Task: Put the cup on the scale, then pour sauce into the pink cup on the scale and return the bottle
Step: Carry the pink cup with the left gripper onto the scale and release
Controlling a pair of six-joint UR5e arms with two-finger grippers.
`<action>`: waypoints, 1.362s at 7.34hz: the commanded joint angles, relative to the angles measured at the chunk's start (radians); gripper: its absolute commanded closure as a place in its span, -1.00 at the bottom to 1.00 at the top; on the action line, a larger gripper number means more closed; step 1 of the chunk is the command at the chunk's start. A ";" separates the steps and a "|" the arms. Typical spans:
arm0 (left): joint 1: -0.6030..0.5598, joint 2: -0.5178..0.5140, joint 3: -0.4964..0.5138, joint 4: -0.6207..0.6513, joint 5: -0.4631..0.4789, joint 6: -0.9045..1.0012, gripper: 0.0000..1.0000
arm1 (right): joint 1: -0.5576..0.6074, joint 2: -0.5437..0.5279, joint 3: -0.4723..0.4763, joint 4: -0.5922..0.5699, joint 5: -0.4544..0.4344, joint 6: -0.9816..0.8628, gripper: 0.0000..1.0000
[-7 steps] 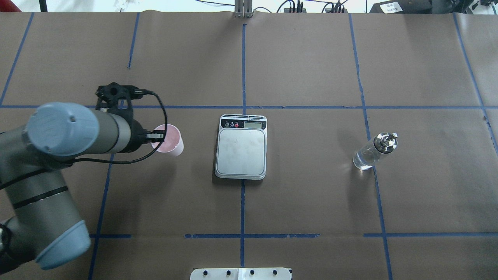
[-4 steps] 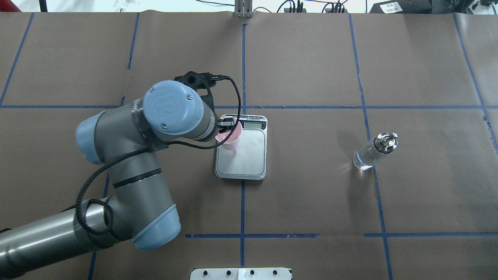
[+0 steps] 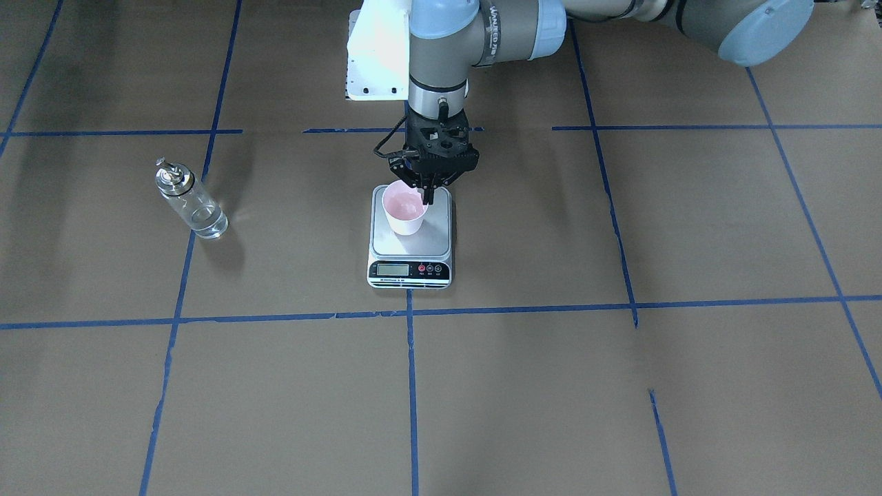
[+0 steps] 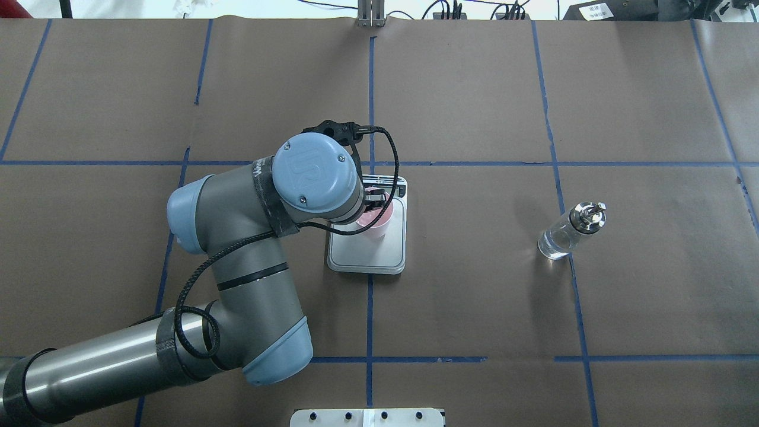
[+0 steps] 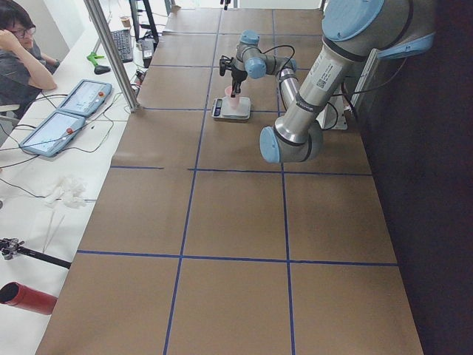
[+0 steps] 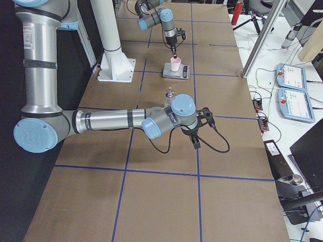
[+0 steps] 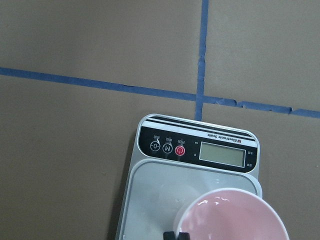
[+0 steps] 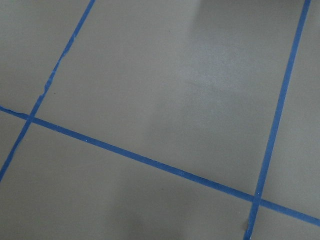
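My left gripper [image 3: 427, 193] is shut on the rim of the pale pink cup [image 3: 404, 211], pointing straight down. The cup is upright over the scale's silver platform [image 3: 427, 241], at or just above it; I cannot tell whether it touches. In the overhead view my wrist hides most of the cup [image 4: 378, 223] above the scale [image 4: 367, 252]. The left wrist view shows the cup [image 7: 235, 217] in front of the scale's black panel [image 7: 197, 147]. The clear glass bottle [image 4: 568, 235] with its silver cap stands upright far to the right. My right gripper [image 6: 195, 143] hangs over bare table; I cannot tell its state.
Brown paper with blue tape lines covers the table. A white base plate [image 4: 367, 417] lies at the near edge. The bottle [image 3: 190, 202] stands apart from the scale. Tablets and cables [image 6: 290, 85] lie on the operators' side, beyond a metal post.
My left arm has carried the cup to the right, from the table left of the scale to over the scale's platform. The bottle has not moved.
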 commanded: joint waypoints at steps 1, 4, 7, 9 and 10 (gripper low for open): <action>0.007 0.005 -0.001 -0.001 0.000 0.001 0.69 | -0.001 0.000 -0.001 0.000 0.000 0.000 -1.00; 0.007 0.012 -0.016 0.001 -0.001 0.010 -0.65 | -0.001 0.000 0.004 0.002 0.000 -0.001 -1.00; -0.024 0.222 -0.314 0.024 -0.038 0.241 -1.00 | -0.001 0.000 0.025 0.000 0.008 0.035 -1.00; -0.164 0.398 -0.463 0.029 -0.101 0.477 -1.00 | -0.037 -0.020 0.147 -0.008 0.008 0.242 -1.00; -0.294 0.457 -0.465 0.027 -0.163 0.639 -1.00 | -0.086 -0.029 0.222 -0.015 0.002 0.352 -1.00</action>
